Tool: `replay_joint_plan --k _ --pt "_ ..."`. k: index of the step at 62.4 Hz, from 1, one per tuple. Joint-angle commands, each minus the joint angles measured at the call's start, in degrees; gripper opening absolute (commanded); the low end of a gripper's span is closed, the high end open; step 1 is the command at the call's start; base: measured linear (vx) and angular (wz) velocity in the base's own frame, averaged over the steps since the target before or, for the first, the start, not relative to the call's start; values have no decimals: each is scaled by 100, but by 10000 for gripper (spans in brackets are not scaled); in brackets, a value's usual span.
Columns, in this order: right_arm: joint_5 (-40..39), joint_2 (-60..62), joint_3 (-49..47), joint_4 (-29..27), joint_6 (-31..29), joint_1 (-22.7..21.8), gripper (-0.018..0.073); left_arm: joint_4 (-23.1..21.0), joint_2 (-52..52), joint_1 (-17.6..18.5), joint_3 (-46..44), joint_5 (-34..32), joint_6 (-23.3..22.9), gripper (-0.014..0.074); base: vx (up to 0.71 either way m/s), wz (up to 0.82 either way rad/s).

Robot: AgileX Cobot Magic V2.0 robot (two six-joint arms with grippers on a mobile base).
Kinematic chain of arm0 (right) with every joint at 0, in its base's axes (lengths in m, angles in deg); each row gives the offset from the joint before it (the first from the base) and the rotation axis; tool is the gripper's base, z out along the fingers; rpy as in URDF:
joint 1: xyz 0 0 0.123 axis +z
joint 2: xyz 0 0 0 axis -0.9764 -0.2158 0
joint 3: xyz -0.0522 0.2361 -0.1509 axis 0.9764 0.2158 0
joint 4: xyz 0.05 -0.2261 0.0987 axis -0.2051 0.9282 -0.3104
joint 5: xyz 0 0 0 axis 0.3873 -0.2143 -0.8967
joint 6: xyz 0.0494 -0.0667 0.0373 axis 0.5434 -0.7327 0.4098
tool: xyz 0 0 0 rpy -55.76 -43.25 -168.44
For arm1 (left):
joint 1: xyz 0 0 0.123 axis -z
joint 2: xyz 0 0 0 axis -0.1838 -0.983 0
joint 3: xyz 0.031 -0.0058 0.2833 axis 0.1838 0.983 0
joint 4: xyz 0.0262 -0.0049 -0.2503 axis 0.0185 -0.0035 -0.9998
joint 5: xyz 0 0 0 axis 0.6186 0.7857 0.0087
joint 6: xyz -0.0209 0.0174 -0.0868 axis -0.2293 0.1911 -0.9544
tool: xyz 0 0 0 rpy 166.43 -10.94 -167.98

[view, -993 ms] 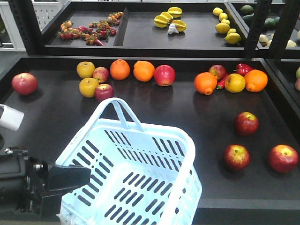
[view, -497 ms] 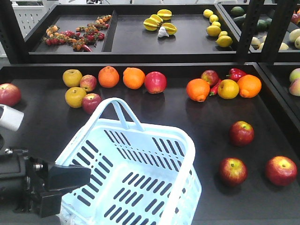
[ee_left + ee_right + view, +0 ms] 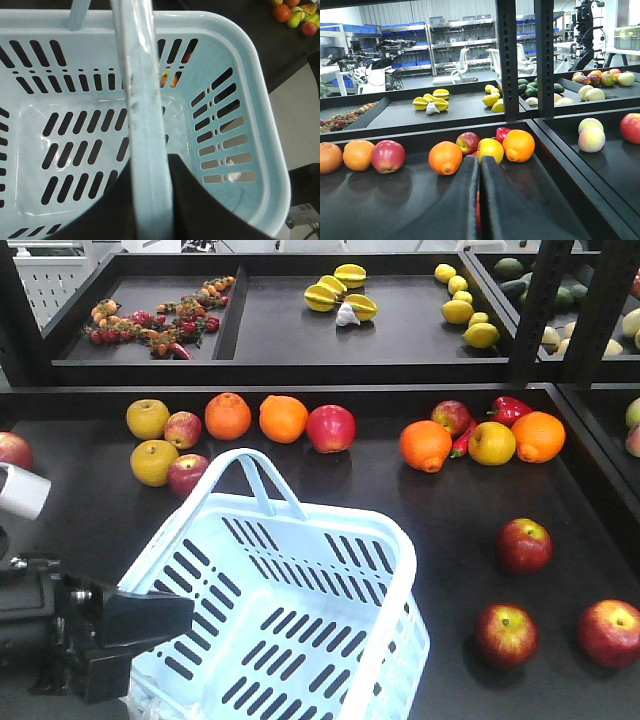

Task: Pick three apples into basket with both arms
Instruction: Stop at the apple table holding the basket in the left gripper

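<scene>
Plainly, the job had barely begun: the basket [image 3: 300, 580] sat empty at the near side of the table [image 3: 420, 500], and nothing red showed inside it in the front view or the left wrist view. The left gripper [image 3: 150, 167] had its fingers [image 3: 200, 205] closed around a hoop handle [image 3: 142, 100] of the basket, the pale bar running up between them, so that arm seemed to be the carrier. All the picking was left to do. One apple [image 3: 524, 545] lay on the table to the right of the basket, a second apple [image 3: 506, 634] lay nearer the front edge, and a third apple [image 3: 613, 632] lay beside that one toward the right rim. All three were apart from each other and from the basket. The right gripper [image 3: 479, 160] faced a back row of oranges [image 3: 444, 157] and other fruit, its fingers [image 3: 452, 205] drawn together to a thin slit and apparently holding nothing. A red sliver showed low in the slit, too narrow to identify. No brand or legible writing appeared anywhere, and a small tag-like patch [image 3: 302, 215] in the left wrist view was too small to read.
</scene>
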Motion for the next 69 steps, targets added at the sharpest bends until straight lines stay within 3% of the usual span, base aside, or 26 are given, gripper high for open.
replay_joint_plan --k 1,69 --pt "-407 58 76 34 -63 -32 -4 -318 75 28 -184 -309 5 -7 8 1" --pt "-407 58 76 34 -63 -32 -4 -318 75 28 -184 -309 5 -7 3 1"
